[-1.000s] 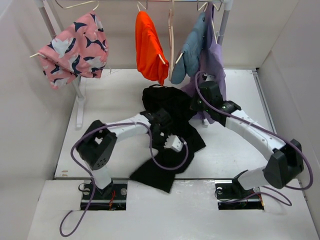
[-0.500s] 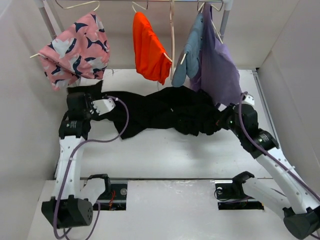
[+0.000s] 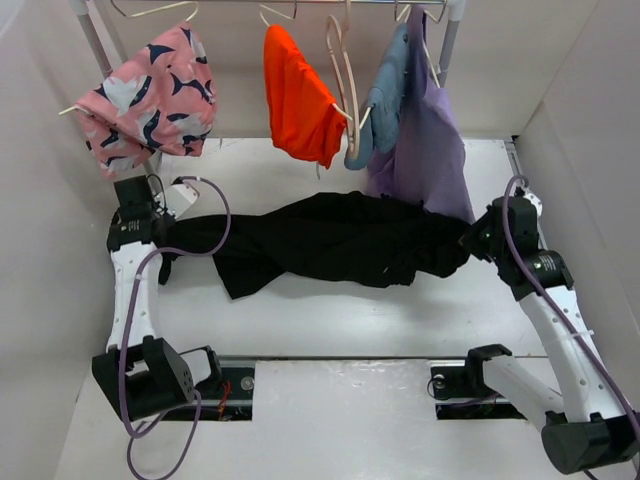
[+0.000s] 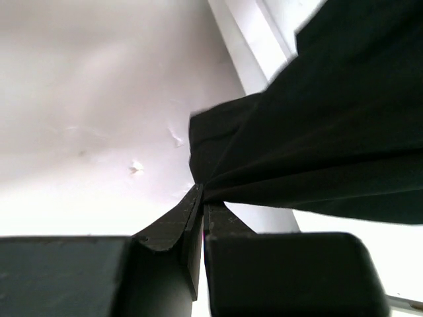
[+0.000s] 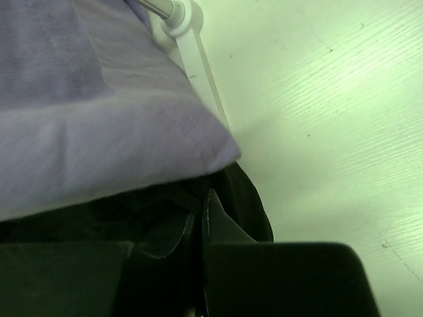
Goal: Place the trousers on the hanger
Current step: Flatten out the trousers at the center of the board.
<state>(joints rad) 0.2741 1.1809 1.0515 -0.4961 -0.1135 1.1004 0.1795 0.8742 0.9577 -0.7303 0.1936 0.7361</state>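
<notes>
Mid-task. Left claw point(image 4: 202, 206) is clenched on one end of the trousers point(image 3: 330, 240), right claw point(image 5: 198, 221) on the other. Trousers are stretched between them, low over the worktop point(image 3: 300, 320). Hanger point(image 3: 332, 60) hangs bare between orange garment point(image 3: 295, 95) and blue garment point(image 3: 375, 110). Left to do: drape trousers over hanger.

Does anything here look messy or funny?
Yes. The black trousers are not lying flat. They are pulled out sideways between the left gripper and the right gripper, twisted and bunched in the middle, with one loose flap sticking out near the left end.
</notes>
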